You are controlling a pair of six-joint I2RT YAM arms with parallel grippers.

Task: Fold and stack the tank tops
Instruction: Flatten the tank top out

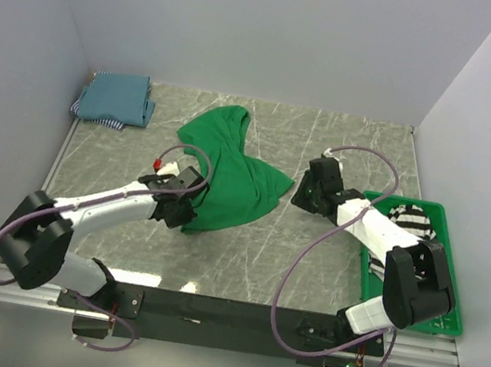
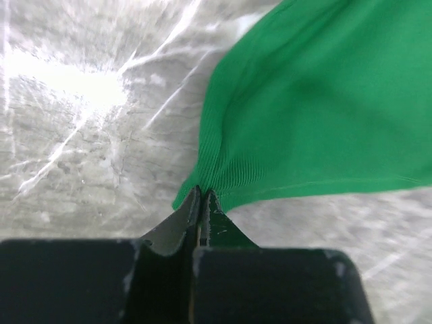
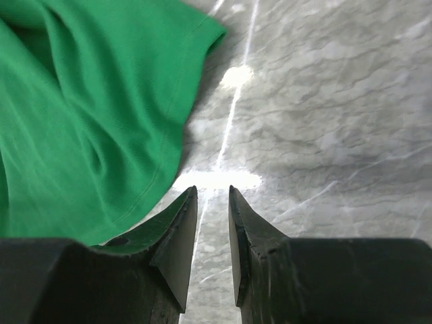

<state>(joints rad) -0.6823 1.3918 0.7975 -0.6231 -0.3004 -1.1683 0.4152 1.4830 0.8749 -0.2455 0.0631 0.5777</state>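
A plain bright green tank top (image 1: 228,176) lies crumpled in the middle of the table. My left gripper (image 1: 186,213) is at its near left corner. In the left wrist view the jaws (image 2: 202,192) are shut, and the green hem (image 2: 283,185) bunches into a crease right at their tips. My right gripper (image 1: 304,193) is beside the top's right edge. It stands open (image 3: 212,190) over bare table, with the green fabric (image 3: 88,121) just left of its left finger. A black-and-white striped tank top (image 1: 407,215) lies in the tray. Folded teal-blue tops (image 1: 116,98) are stacked at the back left.
A rigid green plastic tray (image 1: 442,315) sits at the right edge of the table, under the right arm. White walls close in the left, back and right sides. The grey marbled tabletop (image 1: 346,148) shows between the green top and the tray.
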